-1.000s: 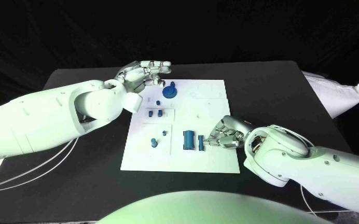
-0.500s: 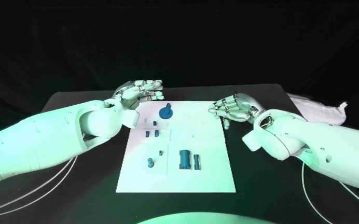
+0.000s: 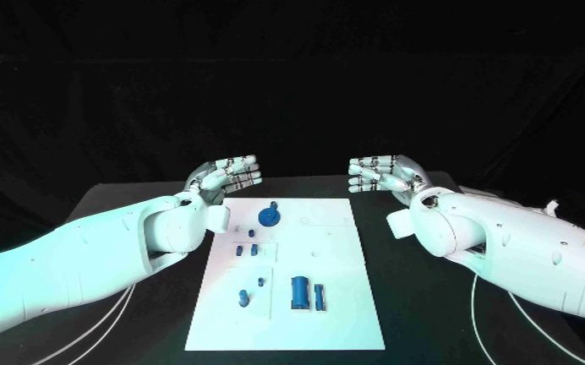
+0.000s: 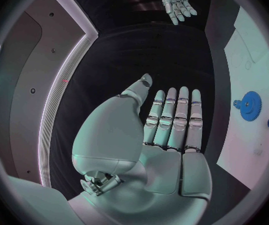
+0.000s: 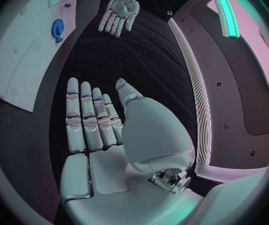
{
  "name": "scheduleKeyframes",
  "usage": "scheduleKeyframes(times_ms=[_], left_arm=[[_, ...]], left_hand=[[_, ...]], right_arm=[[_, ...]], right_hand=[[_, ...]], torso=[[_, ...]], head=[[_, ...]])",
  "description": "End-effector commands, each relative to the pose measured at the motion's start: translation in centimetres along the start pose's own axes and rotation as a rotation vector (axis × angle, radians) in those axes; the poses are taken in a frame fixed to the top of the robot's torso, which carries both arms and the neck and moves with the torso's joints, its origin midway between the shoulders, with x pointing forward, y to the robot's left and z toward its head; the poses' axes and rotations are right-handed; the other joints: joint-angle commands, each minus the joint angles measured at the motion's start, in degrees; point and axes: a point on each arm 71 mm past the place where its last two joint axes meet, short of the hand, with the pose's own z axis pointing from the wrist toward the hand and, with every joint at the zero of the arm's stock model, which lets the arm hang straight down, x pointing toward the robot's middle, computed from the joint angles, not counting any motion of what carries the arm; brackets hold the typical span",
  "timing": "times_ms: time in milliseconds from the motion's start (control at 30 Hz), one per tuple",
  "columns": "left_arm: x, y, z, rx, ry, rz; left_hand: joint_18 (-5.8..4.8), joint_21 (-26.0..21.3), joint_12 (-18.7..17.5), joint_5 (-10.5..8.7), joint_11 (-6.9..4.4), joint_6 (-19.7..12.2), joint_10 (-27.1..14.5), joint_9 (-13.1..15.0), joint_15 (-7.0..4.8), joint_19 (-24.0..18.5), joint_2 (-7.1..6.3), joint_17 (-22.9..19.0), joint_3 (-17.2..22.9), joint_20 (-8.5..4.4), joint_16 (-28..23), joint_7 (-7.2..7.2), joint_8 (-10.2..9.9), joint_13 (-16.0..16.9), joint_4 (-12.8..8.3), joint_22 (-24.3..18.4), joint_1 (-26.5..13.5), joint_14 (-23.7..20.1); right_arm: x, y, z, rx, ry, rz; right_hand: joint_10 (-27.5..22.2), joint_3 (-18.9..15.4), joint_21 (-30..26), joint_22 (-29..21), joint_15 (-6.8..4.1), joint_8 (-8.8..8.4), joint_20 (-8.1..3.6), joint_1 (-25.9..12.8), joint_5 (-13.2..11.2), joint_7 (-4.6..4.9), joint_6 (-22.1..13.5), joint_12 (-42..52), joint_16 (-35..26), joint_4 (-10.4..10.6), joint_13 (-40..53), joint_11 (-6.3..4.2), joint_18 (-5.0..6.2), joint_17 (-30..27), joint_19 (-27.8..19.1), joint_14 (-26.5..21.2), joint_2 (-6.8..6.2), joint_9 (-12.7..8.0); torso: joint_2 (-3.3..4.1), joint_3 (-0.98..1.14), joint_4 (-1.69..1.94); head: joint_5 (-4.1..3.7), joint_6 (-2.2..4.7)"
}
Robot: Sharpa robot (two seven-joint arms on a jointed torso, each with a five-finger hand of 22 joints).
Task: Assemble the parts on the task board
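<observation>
Hands: left hand [image 3: 226,174] & right hand [image 3: 381,172] now raised off task board [image 3: 329,297], flat, holding nothing.

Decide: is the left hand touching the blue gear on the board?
Apart. The left wrist view shows the left hand flat and empty, with black table between it and the gear on the board.
</observation>
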Motion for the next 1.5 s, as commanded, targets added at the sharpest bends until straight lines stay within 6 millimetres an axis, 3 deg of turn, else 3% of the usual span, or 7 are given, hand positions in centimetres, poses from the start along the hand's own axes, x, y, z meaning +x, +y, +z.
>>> scheduleKeyframes(times_ms=[33, 467, 500, 600, 700, 767, 1500], left_arm=[[0.2, -0.1, -0.1, 0.004, 0.0, 0.008], [3.5, 0.4, -1.6, 0.077, -0.101, 0.148], [3.9, 0.4, -1.8, 0.086, -0.111, 0.162], [4.7, 0.4, -2.4, 0.113, -0.136, 0.197], [5.4, 0.4, -2.8, 0.136, -0.157, 0.225], [5.7, 0.4, -3.0, 0.145, -0.165, 0.236], [6.0, 0.3, -3.2, 0.156, -0.174, 0.248]], left_hand=[[-2.94, -2.82, -3.5, -4.08, -3.07, -17.26, -18.01, -2.88, -2.55, -13.55, 2.99, -3.14, -4.1, -4.65, -2.69, -2.94, -2.94, -2.78, 0.93, -8.06, -23.7, -16.86], [-4.82, -2.82, -3.5, -4.08, -9.39, -31.75, -33.11, -2.88, -7.92, -24.93, 2.99, -3.14, -7.5, -8.59, -8.24, -9.06, -2.94, -2.78, 0.93, -14.82, -43.55, -31.0], [-5.41, -2.82, -3.5, -4.08, -9.39, -32.9, -34.29, -2.88, -7.92, -25.83, 2.99, -3.14, -7.8, -8.89, -8.24, -9.06, -2.94, -2.78, 0.93, -15.35, -45.12, -32.14], [-5.42, -2.82, -3.5, -4.08, -9.39, -35.2, -36.7, -2.88, -7.92, -27.62, 2.99, -3.14, -8.25, -9.52, -8.24, -9.06, -2.94, -2.78, 0.93, -16.41, -48.26, -34.37], [-9.81, -2.82, -3.5, -4.08, -9.39, -37.35, -38.92, -2.88, -7.92, -29.31, 2.99, -3.14, -12.6, -10.09, -8.24, -9.06, -2.94, -2.78, 0.93, -17.42, -51.19, -36.45], [-9.81, -2.82, -3.5, -4.08, -9.39, -38.59, -40.23, -2.88, -7.92, -30.27, 2.99, -3.14, -12.6, -14.38, -8.24, -9.06, -2.94, -2.78, 0.93, -18.0, -52.91, -37.68], [-9.81, -2.82, -3.5, -4.08, -9.39, -47.37, -49.38, -2.88, -7.92, -37.02, 2.99, -3.14, -12.6, -14.38, -8.24, -9.06, -2.94, -2.78, 0.93, -24.8, -64.86, -46.24]], right_arm=[[0.2, 0.0, -0.2, -0.001, -0.009, -0.001], [2.7, 0.4, -2.3, -0.066, -0.187, 0.098], [2.9, 0.4, -2.5, -0.068, -0.202, 0.103], [3.3, 0.5, -3.0, -0.072, -0.236, 0.113], [3.6, 0.5, -3.4, -0.073, -0.259, 0.119], [3.7, 0.5, -3.5, -0.074, -0.266, 0.12], [3.7, 0.5, -3.5, -0.074, -0.267, 0.121]], right_hand=[[-18.25, -2.31, -4.04, -2.49, -5.89, -2.82, -3.78, -24.82, -2.85, -3.38, -16.44, -2.87, -4.6, -2.43, -2.67, -2.67, -2.94, -3.4, -18.01, -19.26, -0.47, -1.98], [-33.47, -6.96, -7.41, -7.57, -5.89, -2.82, -6.93, -45.46, -8.7, -6.2, -30.16, -2.87, -4.6, -2.43, -8.13, -8.2, -5.17, -6.21, -33.04, -35.36, -0.47, -6.02], [-34.35, -6.96, -7.59, -7.57, -5.89, -2.82, -7.12, -46.65, -8.7, -10.33, -30.95, -2.87, -4.6, -2.43, -8.13, -8.2, -5.17, -10.34, -33.92, -36.29, -0.47, -6.02], [-37.07, -6.96, -8.18, -7.57, -5.89, -2.82, -11.57, -50.33, -8.7, -10.33, -33.39, -2.87, -4.6, -2.43, -8.13, -8.2, -9.79, -10.34, -36.57, -39.14, -0.47, -6.02], [-39.32, -6.96, -12.33, -7.57, -5.89, -2.82, -11.57, -53.37, -8.7, -10.33, -35.39, -2.87, -4.6, -2.43, -8.13, -8.2, -9.79, -10.34, -38.79, -41.51, -0.47, -6.02], [-40.63, -6.96, -12.33, -7.57, -5.89, -2.82, -11.57, -55.14, -8.7, -10.33, -36.58, -2.87, -4.6, -2.43, -8.13, -8.2, -9.79, -10.34, -40.08, -42.89, -0.47, -6.02], [-49.77, -6.96, -12.33, -7.57, -5.89, -2.82, -11.57, -67.5, -8.7, -10.33, -44.82, -2.87, -4.6, -2.43, -8.13, -8.2, -9.79, -10.34, -49.08, -52.54, -0.47, -6.02]], torso=[[0.04, 0.07, 0.45], [-0.35, 1.05, 5.17], [-0.36, 1.06, 5.24], [-0.36, 1.07, 5.26], [-0.36, 1.07, 5.26], [-0.36, 1.07, 5.26], [-0.36, 1.07, 5.26]], head=[[-0.24, 0.2], [-1.96, 4.16], [-1.98, 4.22], [-1.99, 4.23], [-1.99, 4.23], [-1.99, 4.23], [-1.99, 4.23]])
